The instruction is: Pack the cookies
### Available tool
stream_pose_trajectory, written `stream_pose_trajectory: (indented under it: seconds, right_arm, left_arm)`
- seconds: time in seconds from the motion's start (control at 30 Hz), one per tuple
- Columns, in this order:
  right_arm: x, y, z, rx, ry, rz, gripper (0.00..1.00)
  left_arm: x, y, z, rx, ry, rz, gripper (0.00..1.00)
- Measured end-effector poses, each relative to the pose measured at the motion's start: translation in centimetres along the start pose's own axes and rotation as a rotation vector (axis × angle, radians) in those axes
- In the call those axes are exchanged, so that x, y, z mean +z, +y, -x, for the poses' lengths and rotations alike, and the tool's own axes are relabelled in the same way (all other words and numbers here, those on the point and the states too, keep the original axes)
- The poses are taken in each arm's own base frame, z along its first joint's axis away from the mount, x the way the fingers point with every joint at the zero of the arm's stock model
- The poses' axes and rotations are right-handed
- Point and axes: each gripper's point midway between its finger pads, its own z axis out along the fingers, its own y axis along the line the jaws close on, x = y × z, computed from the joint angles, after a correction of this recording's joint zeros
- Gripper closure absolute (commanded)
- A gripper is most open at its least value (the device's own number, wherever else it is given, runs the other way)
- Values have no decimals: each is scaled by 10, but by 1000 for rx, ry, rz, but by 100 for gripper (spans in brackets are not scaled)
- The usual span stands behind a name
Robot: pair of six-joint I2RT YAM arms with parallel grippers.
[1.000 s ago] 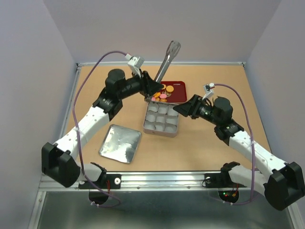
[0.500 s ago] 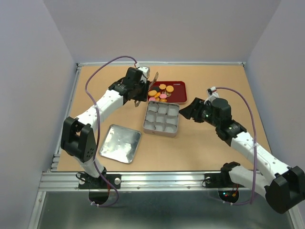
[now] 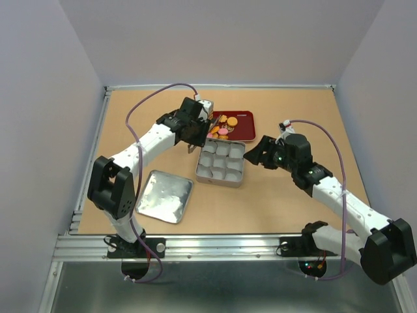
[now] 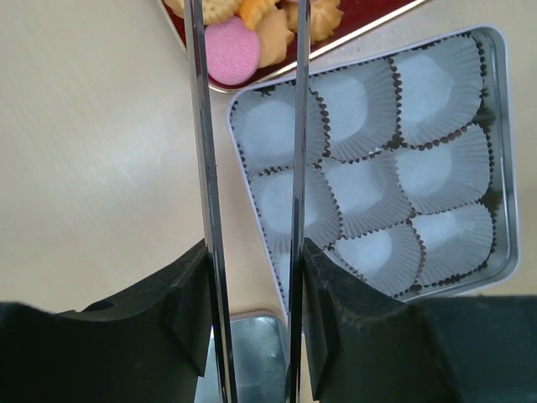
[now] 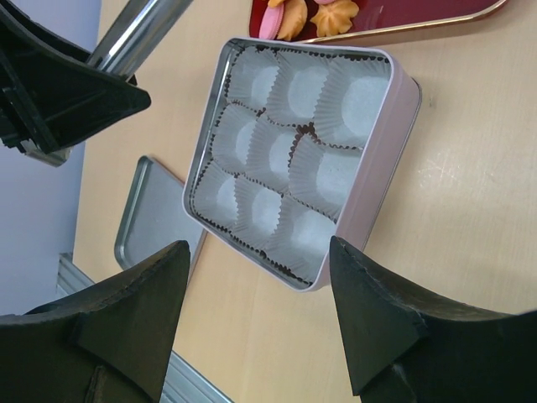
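The cookies (image 3: 224, 126), orange, yellow and pink, lie piled in a dark red tray (image 3: 245, 118) behind the silver tin (image 3: 221, 163). My left gripper (image 3: 197, 132) holds metal tongs (image 4: 202, 151), whose two blades run forward over the tin's left corner to the tray. A pink cookie (image 4: 232, 47) shows between the blades; their tips are out of view. The tin (image 4: 498, 159) holds nine empty white paper cups. My right gripper (image 3: 257, 150) is open and empty, just right of the tin (image 5: 396, 117), not touching it.
The tin's silver lid (image 3: 165, 195) lies flat at the front left and shows in the right wrist view (image 5: 155, 220) too. The tray (image 5: 394, 18) touches the tin's far side. Bare table lies right and front of the tin.
The left arm has swung the tongs down from upright to pointing low over the tray's left end. The right gripper has shifted lower.
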Motion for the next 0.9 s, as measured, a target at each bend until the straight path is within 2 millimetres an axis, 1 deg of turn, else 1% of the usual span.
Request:
stream_pose_trajectory:
  seconds: [0.17, 0.4, 0.57, 0.77, 0.9]
  right_arm:
    - [0, 0, -2, 1, 11, 2, 27]
    - [-1, 0, -6, 5, 29, 4, 27]
    - [-2, 1, -7, 4, 32, 12, 27]
    - [-3, 1, -8, 4, 31, 12, 27]
    - [-3, -1, -10, 6, 37, 7, 27]
  left_arm:
    - [7, -7, -9, -16, 31, -8, 50]
    - [18, 2, -21, -54, 68, 45, 51]
    - [26, 7, -36, -67, 106, 74, 51]
    - [34, 8, -46, -70, 136, 76, 51]
    - [38, 4, -55, -73, 162, 53, 51]
